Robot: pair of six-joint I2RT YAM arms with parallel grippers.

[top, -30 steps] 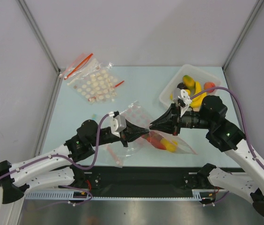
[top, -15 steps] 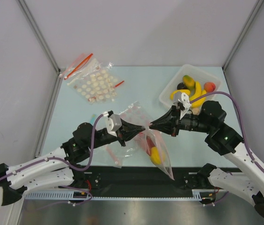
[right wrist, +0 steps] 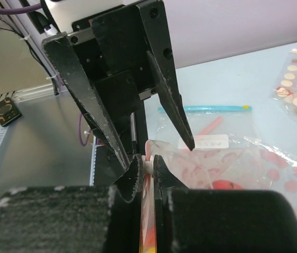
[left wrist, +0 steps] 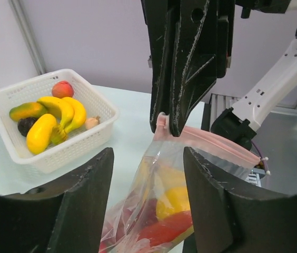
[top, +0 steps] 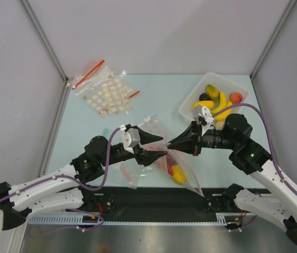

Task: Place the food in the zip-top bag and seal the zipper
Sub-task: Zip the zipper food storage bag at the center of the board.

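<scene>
Above pale table (top: pixel 159 95), left hand (top: pixel 164 147) spread, crinkly clear zip-top bag (top: pixel 186 174) pinched by right hand (right wrist: pixel 147 164).

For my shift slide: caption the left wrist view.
Right gripper pinches the zip-top bag by its zipper; open left gripper frames it, more food in the basket.

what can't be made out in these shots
Whether the zipper is sealed: top view, the left gripper and right gripper cover it; left wrist view, the right gripper hides one end.
How much food the zip-top bag holds: crinkled plastic blurs it; left wrist view's bottom edge cuts it off.
</scene>
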